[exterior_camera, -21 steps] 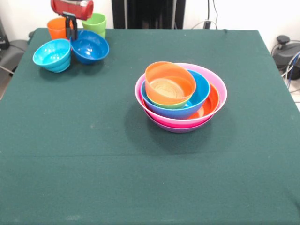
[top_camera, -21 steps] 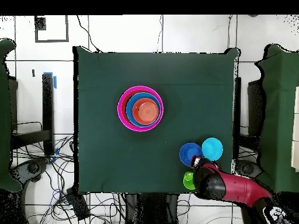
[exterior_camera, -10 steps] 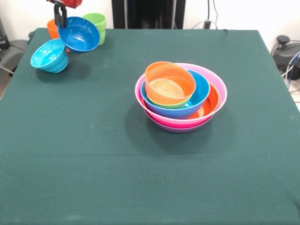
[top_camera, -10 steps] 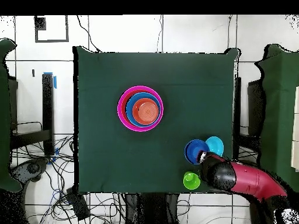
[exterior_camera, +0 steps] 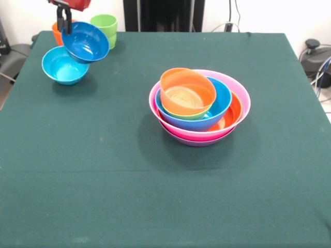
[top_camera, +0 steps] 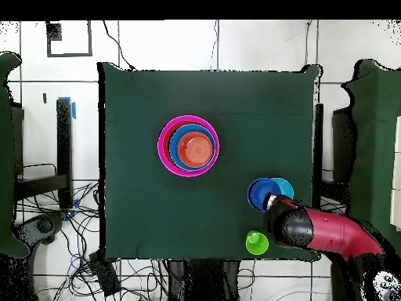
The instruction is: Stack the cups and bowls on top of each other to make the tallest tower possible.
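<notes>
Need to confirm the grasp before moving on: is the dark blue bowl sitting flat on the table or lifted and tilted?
Lifted and tilted. The gripper pinches the dark blue bowl by its rim, its opening facing the front camera.

Robot lab, green-clothed table (exterior_camera: 155,206), floor cables (top_camera: 141,274)

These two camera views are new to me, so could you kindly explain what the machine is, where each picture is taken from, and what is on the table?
The machine is a red and black robot arm. Its gripper holds the dark blue bowl by the rim, tilted and lifted off the green table.

One picture looks across the table toward the robot. The other looks straight down, with the arm entering at the lower right.

In the middle stands the tower: wide pink and purple bowls at the bottom, with orange, blue, green and a small orange bowl nested inside. Near the corner sit the light blue bowl, the orange cup and the green cup.
</notes>
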{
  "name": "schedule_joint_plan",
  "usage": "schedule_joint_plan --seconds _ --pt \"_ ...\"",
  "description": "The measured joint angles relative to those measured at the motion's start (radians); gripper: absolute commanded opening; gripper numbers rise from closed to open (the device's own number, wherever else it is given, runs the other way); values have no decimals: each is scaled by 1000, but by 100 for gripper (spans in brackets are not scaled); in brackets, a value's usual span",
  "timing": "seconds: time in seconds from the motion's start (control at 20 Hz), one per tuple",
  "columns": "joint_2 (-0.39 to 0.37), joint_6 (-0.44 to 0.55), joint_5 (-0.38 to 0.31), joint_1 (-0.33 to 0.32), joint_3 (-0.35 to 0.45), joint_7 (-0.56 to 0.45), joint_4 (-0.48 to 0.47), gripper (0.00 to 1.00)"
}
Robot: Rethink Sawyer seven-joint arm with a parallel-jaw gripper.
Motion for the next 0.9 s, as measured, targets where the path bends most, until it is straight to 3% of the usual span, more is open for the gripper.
schedule_joint_plan --seconds 0.2,0.3,0.55,0.9 --pt "-9 4 0 88 -35 0 -6 0" --pt "-24 19 0 163 -60 0 -5 0" --pt "-64 67 1 261 -94 0 -5 0" --pt "-108 96 12 292 -123 0 -2 0"
